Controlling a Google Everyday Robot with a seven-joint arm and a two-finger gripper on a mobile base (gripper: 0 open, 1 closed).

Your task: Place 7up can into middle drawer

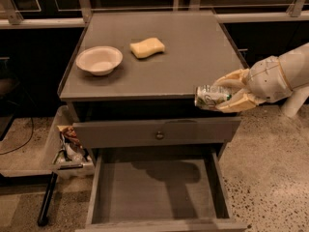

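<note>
The 7up can [208, 96], silvery-white with green markings, lies on its side in my gripper [223, 94], which is shut on it. I hold it in the air just past the front right edge of the grey cabinet top [159, 57], above the right part of the middle drawer [157, 187]. The drawer is pulled open and its bare flat floor shows a shadow. My white arm reaches in from the right.
A white bowl [99, 60] and a yellow sponge [147, 47] sit on the cabinet top. A shut drawer front with a round metal knob [159, 135] is above the open drawer. A bin with wrappers [67, 146] stands at the left on the floor.
</note>
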